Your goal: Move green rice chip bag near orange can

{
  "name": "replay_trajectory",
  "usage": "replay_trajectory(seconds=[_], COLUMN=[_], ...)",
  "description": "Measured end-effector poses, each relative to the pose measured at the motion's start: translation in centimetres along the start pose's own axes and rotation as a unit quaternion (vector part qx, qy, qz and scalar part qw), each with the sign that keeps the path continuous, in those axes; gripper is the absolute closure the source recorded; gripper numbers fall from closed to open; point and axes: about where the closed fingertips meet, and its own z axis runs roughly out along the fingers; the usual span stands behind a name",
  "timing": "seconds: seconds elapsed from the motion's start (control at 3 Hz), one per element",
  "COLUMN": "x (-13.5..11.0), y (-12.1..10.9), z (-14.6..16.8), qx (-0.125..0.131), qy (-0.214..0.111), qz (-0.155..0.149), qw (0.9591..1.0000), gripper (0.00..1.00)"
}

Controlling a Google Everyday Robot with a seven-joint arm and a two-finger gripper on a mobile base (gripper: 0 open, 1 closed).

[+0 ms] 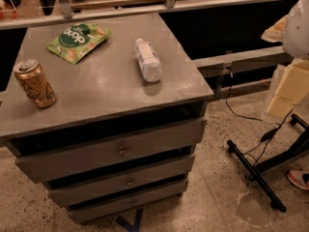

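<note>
The green rice chip bag [78,41] lies flat at the back left of the grey cabinet top [106,88]. The orange can [35,84] stands upright near the front left edge, well in front of the bag and apart from it. My gripper [287,92] shows as pale cream parts at the far right edge of the view. It hangs under the white arm [297,28], off to the right of the cabinet and far from both the bag and the can.
A clear plastic bottle with a white label [147,60] lies on its side right of the middle of the top. The cabinet has several drawers [120,151] in front. A black stand with cables [263,168] is on the floor at right. A rail [164,4] runs behind.
</note>
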Motion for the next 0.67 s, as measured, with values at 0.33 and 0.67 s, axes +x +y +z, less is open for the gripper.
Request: replay_trajectory(seconds=[0.33,0.67], x=[0.0,-1.2], y=[0.0,-1.6], z=[0.0,0.0], qx=[0.0,0.019], qy=[0.0,-0.048], qz=[0.0,0.017], qw=[1.0,0.9985], gripper=[0.0,0.0])
